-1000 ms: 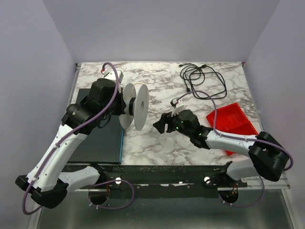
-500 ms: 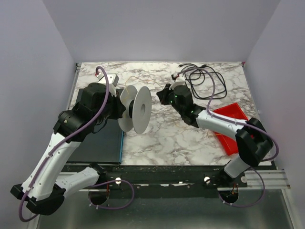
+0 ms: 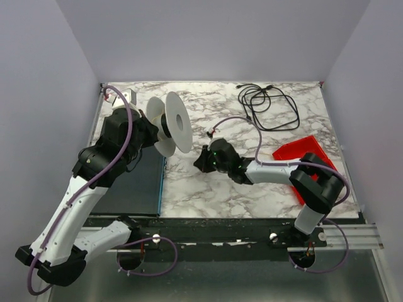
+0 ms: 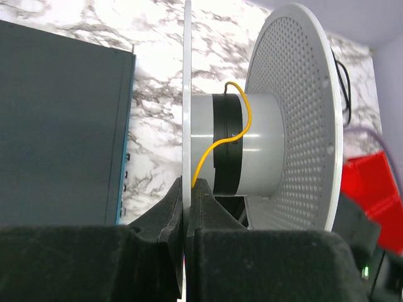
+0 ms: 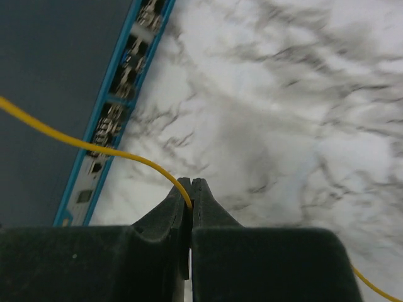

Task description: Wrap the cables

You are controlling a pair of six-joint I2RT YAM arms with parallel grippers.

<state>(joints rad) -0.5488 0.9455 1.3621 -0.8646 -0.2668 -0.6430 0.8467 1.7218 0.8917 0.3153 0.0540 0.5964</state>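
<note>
The black cables [image 3: 267,104] lie in a loose tangle at the back right of the table, with neither gripper near them. My left gripper [image 3: 155,134] holds the white spool [image 3: 171,123] up on edge. In the left wrist view that left gripper [image 4: 187,189] is shut on the spool's thin solid flange [image 4: 187,94]. A thin yellow wire [image 4: 220,141] runs round the grey hub [image 4: 252,145]. My right gripper [image 3: 199,162] is low over the marble, right of the spool. Seen from its own wrist, the right gripper [image 5: 191,190] is shut on the yellow wire [image 5: 94,148].
A dark flat box [image 3: 135,182] with a blue edge [image 5: 107,119] lies under the left arm at the table's left. A red tray [image 3: 308,157] sits at the right, beside the right arm's elbow. Grey walls enclose the table on three sides.
My right gripper swung from the centre up toward the black cables, then back down beside the spool, and shut. The left arm carried the spool back and to the left.
</note>
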